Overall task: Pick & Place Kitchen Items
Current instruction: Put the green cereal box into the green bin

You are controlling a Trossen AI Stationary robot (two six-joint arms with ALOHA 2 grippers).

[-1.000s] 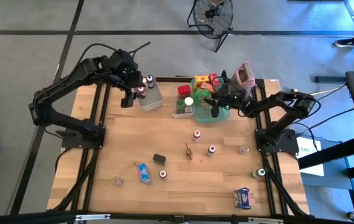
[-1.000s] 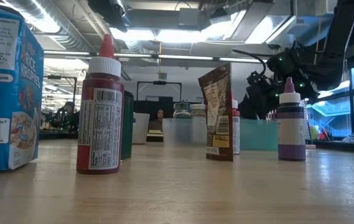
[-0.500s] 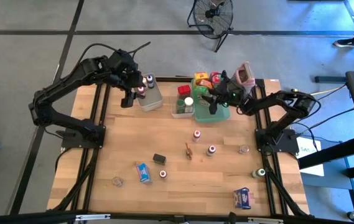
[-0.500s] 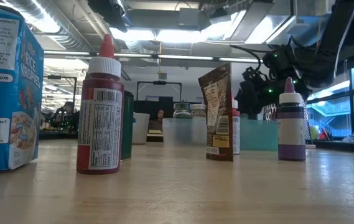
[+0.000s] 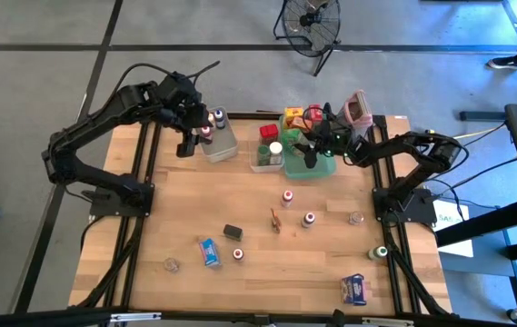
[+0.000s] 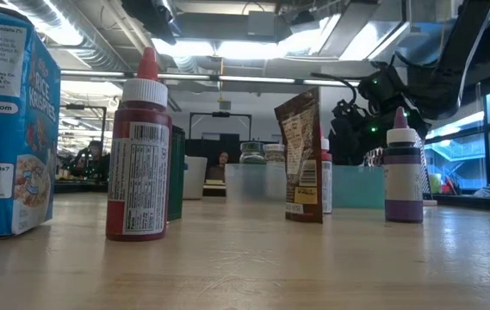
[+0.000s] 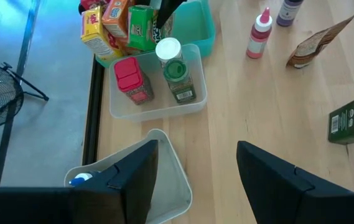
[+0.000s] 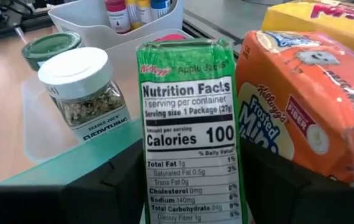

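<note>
My right gripper (image 8: 192, 186) reaches into the teal tray (image 5: 326, 167) at the table's far side. It is open, with one finger on each side of an upright green Apple Jacks box (image 8: 189, 124). An orange Frosted Mini-Wheats box (image 8: 295, 106) stands beside the green box, and a yellow box (image 8: 326, 15) stands behind it. My left gripper (image 7: 195, 186) hangs open and empty above a clear bin (image 7: 173, 180) at the far left, which holds small bottles (image 5: 209, 127). More kitchen items lie loose on the table: small bottles (image 5: 287, 196), a brown packet (image 5: 276, 221) and a dark box (image 5: 233, 232). My right gripper's fingers (image 8: 108, 186) stand close beside the green box's two broad sides (image 8: 149, 180), coming at it nearly level from the table's right. Whether they touch the box, I cannot tell. The box stands upright in the tray.
A second clear bin (image 7: 164, 113) holds a white-capped spice jar (image 8: 80, 87) and a red-capped one (image 7: 130, 78). A tall grey container with a pink rim (image 5: 358, 109) stands at the far right. Blue boxes (image 5: 209, 252) (image 5: 355, 289) and a green-capped jar (image 5: 381, 252) lie toward the near edge.
My right arm's wrist has shifted a little toward the table's left over the teal tray.
</note>
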